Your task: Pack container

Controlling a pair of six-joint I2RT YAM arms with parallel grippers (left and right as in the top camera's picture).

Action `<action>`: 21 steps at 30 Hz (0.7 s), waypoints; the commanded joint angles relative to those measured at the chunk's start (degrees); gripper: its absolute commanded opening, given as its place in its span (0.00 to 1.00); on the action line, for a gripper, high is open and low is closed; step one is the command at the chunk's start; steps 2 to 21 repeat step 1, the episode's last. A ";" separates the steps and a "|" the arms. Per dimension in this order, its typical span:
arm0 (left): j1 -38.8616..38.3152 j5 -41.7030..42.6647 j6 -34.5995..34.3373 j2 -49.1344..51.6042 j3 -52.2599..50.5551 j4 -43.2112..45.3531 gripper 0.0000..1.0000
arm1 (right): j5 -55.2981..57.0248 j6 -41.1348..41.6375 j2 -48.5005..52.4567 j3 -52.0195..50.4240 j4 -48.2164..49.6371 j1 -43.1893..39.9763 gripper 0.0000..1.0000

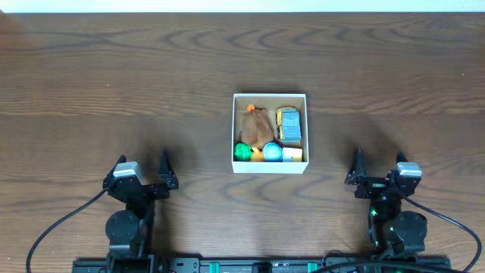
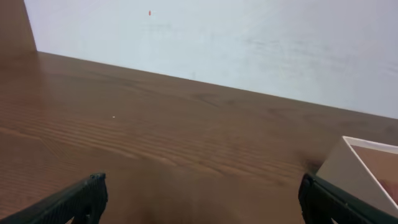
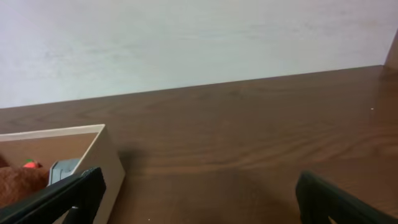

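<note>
In the middle of the wooden table (image 1: 91,76): the container (image 1: 269,167), upright, open at the top, white walls, tan inside. Packed close together in it: a brown plush toy (image 1: 258,127) on the left, a blue and yellow toy car (image 1: 289,123) on the right. Along the near wall, a green toy (image 1: 242,152), an orange bit (image 1: 257,155), a round blue piece (image 1: 272,152) and a yellow block (image 1: 293,155).

Near the front edge, left of the container and well apart from it: the left gripper (image 1: 143,161), fingers spread wide, gripping nothing. In its wrist view, a corner of the container (image 2: 348,165) at the right edge, beside the right-hand finger.

On the other side, also well apart from the container: the right gripper (image 1: 379,161), likewise spread wide and empty. In its wrist view, the container wall (image 3: 109,155) at the lower left, with the plush toy (image 3: 18,180) and the toy car (image 3: 62,171) showing over the rim. Behind the table, a plain white wall (image 3: 186,43).
</note>
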 commanded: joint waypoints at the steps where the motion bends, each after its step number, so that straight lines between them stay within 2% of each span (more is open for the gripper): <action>1: 0.31 -0.28 0.74 -0.35 -0.96 -2.54 0.98 | -0.44 -0.83 -0.39 -0.13 -0.26 -0.28 0.99; 21: 0.31 -0.28 0.74 -0.35 -0.96 -2.54 0.98 | -0.44 -0.83 -0.39 -0.13 -0.26 -0.28 0.99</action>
